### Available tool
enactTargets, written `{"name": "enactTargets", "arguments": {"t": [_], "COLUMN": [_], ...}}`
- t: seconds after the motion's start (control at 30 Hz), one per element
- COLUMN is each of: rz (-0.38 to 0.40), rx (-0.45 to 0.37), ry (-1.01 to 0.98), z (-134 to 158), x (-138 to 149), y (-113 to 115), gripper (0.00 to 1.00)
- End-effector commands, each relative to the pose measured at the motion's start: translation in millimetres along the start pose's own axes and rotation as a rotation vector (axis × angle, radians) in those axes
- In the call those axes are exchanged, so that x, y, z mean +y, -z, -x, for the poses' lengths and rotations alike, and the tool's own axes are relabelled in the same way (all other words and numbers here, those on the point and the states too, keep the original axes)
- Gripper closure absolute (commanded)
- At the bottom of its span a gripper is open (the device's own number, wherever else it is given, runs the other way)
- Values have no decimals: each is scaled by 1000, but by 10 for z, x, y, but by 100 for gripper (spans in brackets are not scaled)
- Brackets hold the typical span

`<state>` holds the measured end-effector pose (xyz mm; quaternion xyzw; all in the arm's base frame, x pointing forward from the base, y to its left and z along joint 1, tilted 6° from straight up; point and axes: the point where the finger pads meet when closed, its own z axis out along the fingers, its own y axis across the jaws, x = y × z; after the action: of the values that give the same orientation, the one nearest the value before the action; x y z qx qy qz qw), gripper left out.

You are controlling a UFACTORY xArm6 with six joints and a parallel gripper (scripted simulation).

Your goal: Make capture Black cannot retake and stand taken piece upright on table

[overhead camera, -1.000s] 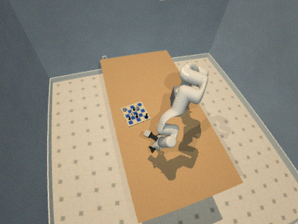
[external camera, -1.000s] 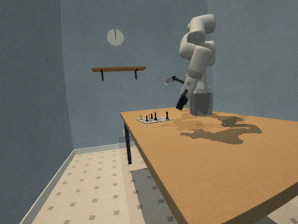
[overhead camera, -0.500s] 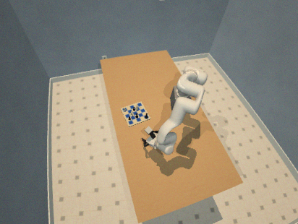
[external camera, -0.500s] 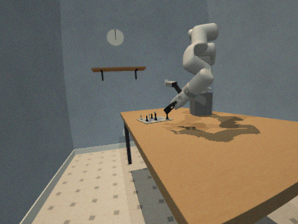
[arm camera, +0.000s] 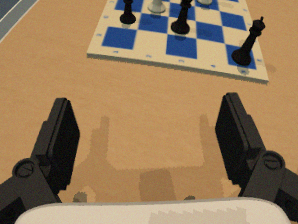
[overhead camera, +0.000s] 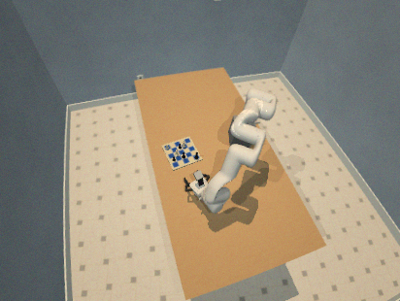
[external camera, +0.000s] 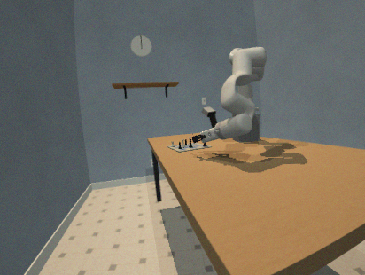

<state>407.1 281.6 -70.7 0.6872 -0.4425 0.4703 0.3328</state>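
A small chessboard (arm camera: 180,19) with blue and cream squares lies on the wooden table; it also shows in the top view (overhead camera: 182,152) and the exterior view (external camera: 189,146). My gripper (arm camera: 147,113) (overhead camera: 190,183) is open and empty, low over the bare table just short of the board's near edge.
The arm's base (overhead camera: 259,104) stands at the table's far right side. The table's long left edge (overhead camera: 155,165) runs close beside the board. A wall shelf (external camera: 145,85) and a clock (external camera: 141,45) hang on the back wall.
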Motion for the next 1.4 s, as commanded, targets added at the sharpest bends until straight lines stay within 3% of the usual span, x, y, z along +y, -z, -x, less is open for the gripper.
{"name": "enactTargets", "arguments": {"t": [0.0, 0.37, 1.37], "rz": [56, 92, 93], "rx": [100, 173, 175], "ry": [-52, -94, -95], "z": [1, 3, 3], "x": [-41, -35, -35], "y": [-170, -322, -326], "gripper": [0, 0, 0]}}
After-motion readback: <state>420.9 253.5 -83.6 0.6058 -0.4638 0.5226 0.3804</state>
